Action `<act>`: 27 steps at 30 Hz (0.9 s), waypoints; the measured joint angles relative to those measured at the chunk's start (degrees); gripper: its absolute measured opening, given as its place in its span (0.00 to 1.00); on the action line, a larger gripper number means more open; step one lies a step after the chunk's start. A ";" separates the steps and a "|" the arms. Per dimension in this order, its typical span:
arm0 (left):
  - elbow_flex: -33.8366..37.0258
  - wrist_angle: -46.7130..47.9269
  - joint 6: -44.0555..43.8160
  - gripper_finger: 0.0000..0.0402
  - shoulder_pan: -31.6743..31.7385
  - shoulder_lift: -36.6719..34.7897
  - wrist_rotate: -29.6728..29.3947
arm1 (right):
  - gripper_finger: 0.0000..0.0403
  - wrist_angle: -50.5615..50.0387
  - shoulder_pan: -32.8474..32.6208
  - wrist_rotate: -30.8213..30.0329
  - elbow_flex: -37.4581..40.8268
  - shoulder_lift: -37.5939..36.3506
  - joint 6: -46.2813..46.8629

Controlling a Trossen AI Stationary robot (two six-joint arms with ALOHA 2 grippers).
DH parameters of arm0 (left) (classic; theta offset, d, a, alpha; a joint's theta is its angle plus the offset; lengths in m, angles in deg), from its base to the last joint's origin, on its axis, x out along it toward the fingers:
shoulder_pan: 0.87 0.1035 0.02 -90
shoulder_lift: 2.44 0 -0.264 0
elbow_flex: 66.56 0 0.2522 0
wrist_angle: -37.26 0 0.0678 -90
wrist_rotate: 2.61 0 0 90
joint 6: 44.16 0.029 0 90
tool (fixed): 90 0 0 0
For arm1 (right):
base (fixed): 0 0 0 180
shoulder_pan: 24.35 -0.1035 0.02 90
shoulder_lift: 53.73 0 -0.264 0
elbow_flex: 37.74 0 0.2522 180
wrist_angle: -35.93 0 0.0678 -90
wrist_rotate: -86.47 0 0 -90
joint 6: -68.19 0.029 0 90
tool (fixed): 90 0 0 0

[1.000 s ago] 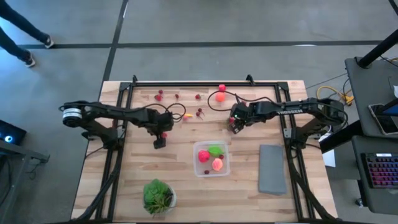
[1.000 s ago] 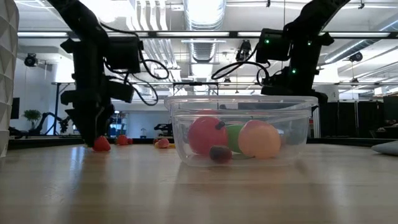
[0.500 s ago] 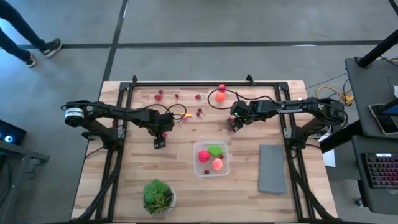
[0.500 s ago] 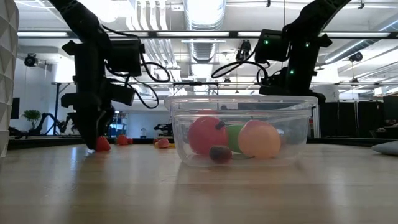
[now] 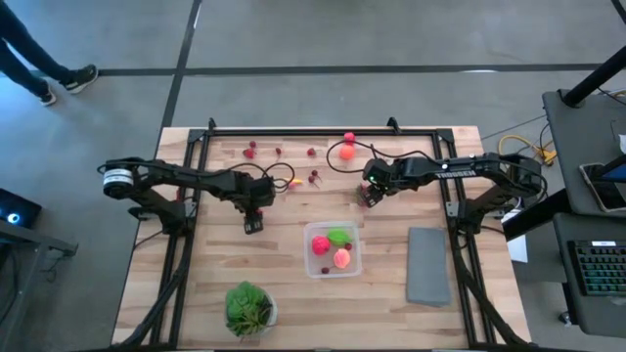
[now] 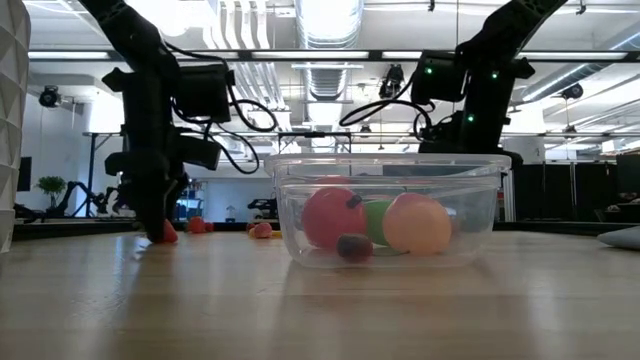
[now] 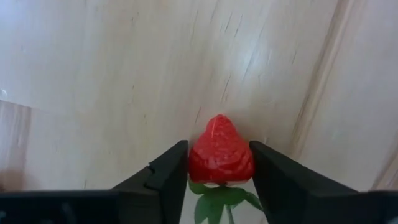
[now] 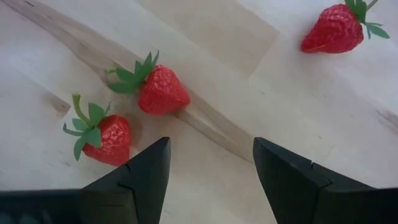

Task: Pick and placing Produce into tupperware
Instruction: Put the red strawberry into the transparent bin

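Gripping a red, green-leafed strawberry (image 7: 221,151), the left pincer (image 7: 219,171) touches wood.

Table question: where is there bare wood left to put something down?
Bare wood lies between the plant bowl and the tupperware, and between the tupperware and the grey slab. The far strip is crowded: scattered produce, left gripper, right gripper.

My overhead camera looks straight down, taking in the whole table (image 5: 293,293) and floor around it. My low camera sits at board level, close against the tupperware (image 6: 388,210), facing the room behind (the overhead shows that tub (image 5: 333,250) near six o'clock of centre). Each wrist camera stares down close at the wood: left on one strawberry (image 7: 221,152), right over three.
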 joint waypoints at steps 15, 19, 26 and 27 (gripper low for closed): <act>-4.30 1.44 3.64 0.33 0.00 -1.71 0.14 | 0.55 -0.12 -0.09 4.77 0.03 0.00 0.46; -7.81 5.93 11.26 0.33 0.00 -3.22 2.19 | 0.55 -0.33 -1.64 10.51 0.03 -0.46 2.04; -13.20 7.80 23.06 0.33 -0.11 -4.79 12.25 | 0.55 -1.50 -9.38 12.43 0.03 -2.88 12.95; -14.13 7.70 24.13 0.33 -0.17 -4.79 12.38 | 0.55 -2.20 -10.77 12.35 0.03 -3.26 15.26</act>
